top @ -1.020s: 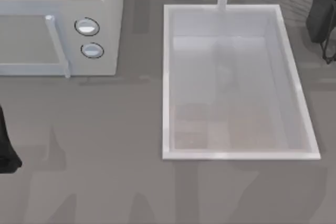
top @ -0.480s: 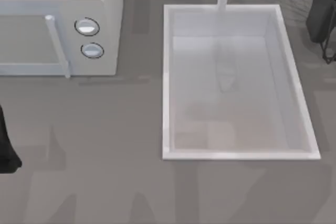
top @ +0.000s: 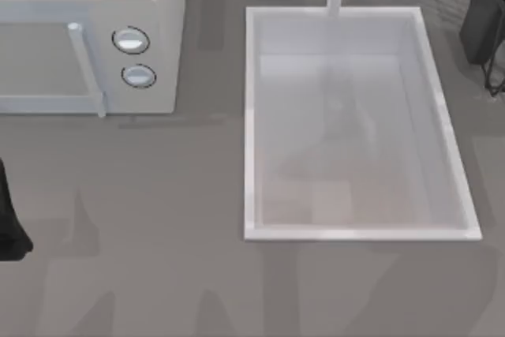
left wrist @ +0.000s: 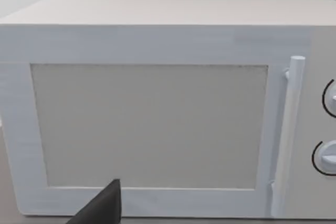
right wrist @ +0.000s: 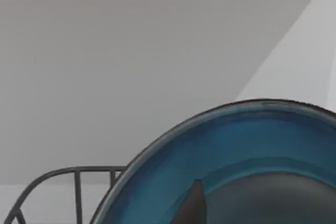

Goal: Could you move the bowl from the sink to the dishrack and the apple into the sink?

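Showing no readable writing, the bowl [right wrist: 231, 156] fronts the right hand, grip state unclear.

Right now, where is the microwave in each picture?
Top view: the microwave sits at the top left, to the left of the sink.
Left wrist view: the microwave's door faces the camera, close up.
Right wrist view: this one looks at the blue bowl and the dishrack wires instead.
Shared landmark: the microwave's long handle, with two round knobs beside it.
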Controlling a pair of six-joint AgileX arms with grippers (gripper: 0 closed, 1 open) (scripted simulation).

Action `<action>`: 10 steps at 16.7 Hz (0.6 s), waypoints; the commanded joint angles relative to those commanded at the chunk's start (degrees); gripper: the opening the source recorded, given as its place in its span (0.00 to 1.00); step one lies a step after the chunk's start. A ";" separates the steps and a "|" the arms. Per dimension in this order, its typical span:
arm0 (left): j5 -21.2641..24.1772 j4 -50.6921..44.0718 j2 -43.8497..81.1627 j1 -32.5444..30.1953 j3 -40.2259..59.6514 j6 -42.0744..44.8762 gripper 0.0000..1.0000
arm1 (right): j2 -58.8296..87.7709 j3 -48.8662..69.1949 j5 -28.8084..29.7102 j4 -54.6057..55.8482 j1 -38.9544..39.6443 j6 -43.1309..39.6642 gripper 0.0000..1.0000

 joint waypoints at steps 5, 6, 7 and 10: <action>0.00 0.00 0.00 0.00 0.00 0.00 1.00 | 0.00 0.00 0.00 0.00 0.00 0.00 1.00; 0.00 0.00 0.00 0.00 0.00 0.00 1.00 | 0.00 0.00 0.00 0.00 0.00 0.00 1.00; 0.00 0.00 0.00 0.00 0.00 0.00 1.00 | 0.00 0.00 0.00 0.00 0.00 0.00 1.00; 0.00 0.00 0.00 0.00 0.00 0.00 1.00 | 0.00 0.00 0.00 0.00 0.00 0.00 1.00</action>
